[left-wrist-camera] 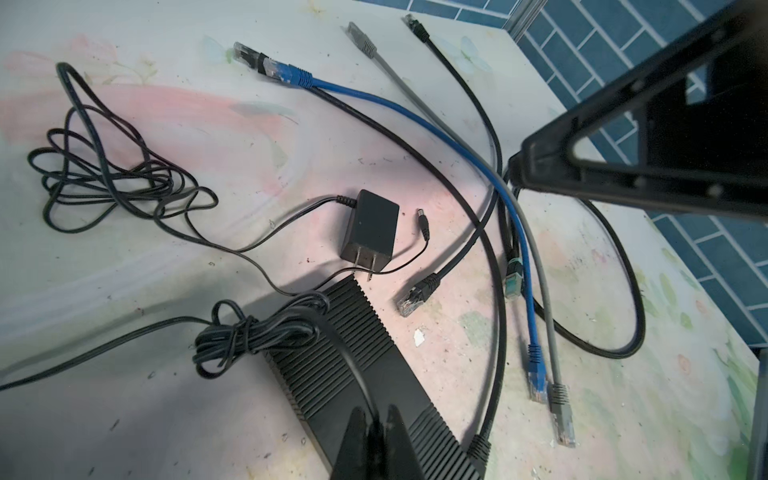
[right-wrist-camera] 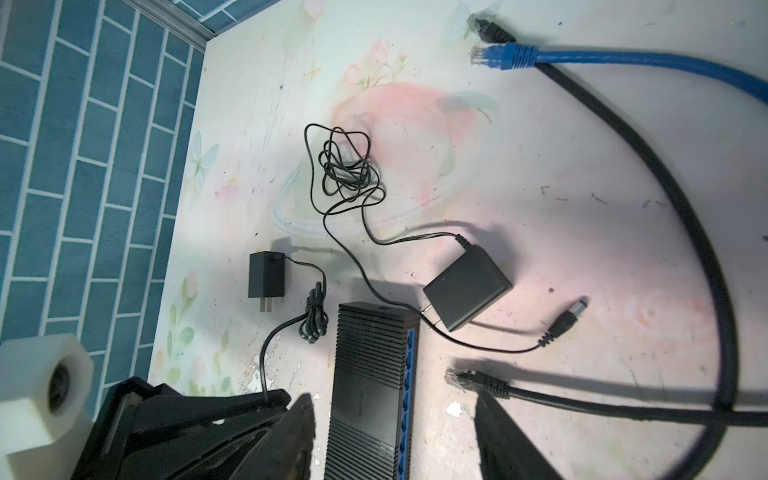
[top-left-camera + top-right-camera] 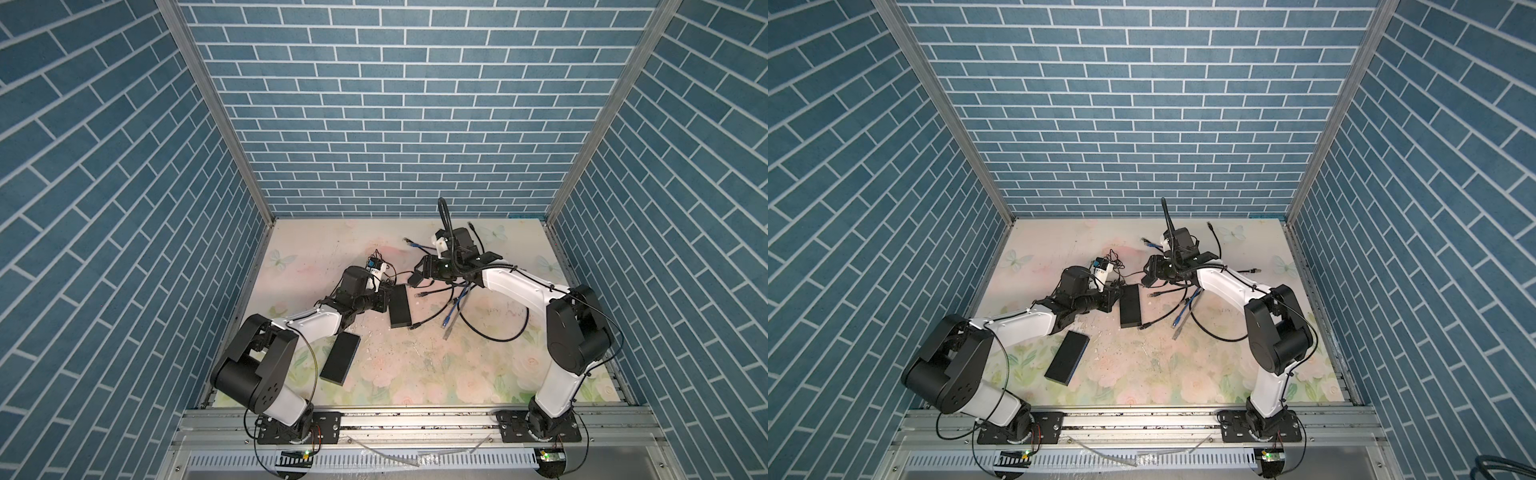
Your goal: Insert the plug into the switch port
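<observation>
The black ribbed switch point(image 3: 400, 307) point(image 3: 1130, 307) lies mid-table, its blue port row point(image 2: 411, 374) along one long side. My left gripper point(image 1: 376, 419) point(image 3: 385, 300) is shut on the plug end of a thin black power cord point(image 1: 353, 365), right over the switch's top point(image 1: 332, 345). The plug itself is mostly hidden between the fingers. My right gripper point(image 2: 399, 436) point(image 3: 417, 280) hovers open above the switch's far end, one finger point(image 2: 299, 436) on each side of the body. Nothing is between them but the switch point(image 2: 365, 395) below.
A second black switch point(image 3: 340, 358) lies near the left arm. Two wall adapters point(image 2: 467, 286) point(image 2: 266, 274) and a loose barrel plug point(image 2: 569, 316) lie behind the switch. Blue, grey and black network cables point(image 3: 453, 303) sprawl to its right; a black connector point(image 2: 461, 378) lies beside the ports.
</observation>
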Robot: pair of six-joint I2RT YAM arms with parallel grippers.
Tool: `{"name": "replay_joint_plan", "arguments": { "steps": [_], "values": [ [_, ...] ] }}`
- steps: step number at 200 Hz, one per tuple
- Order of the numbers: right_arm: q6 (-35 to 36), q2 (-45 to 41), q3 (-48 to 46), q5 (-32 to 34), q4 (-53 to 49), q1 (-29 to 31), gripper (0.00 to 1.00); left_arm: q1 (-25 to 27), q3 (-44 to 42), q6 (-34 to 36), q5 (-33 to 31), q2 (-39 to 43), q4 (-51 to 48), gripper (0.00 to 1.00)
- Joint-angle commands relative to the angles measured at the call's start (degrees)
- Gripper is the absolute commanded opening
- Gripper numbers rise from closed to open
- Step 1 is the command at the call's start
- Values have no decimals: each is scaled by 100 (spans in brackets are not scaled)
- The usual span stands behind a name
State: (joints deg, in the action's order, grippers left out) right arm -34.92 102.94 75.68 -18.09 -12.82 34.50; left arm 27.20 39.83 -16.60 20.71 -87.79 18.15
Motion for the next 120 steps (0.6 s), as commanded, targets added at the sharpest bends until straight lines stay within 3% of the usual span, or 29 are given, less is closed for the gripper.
{"name": "replay_joint_plan", "arguments": {
  "steps": [1, 65, 120],
  "values": [
    [-309, 175, 329, -240, 155, 115, 60, 15, -116, -165, 188, 86, 255, 0],
    [-358, 563, 604, -725, 412, 376, 53, 17, -98, -237, 202, -15, 240, 0],
    [-358, 933, 918, -1079, 342, 548, 41, 22, -66, -176, 86, -41, 169, 0]
  ]
}}
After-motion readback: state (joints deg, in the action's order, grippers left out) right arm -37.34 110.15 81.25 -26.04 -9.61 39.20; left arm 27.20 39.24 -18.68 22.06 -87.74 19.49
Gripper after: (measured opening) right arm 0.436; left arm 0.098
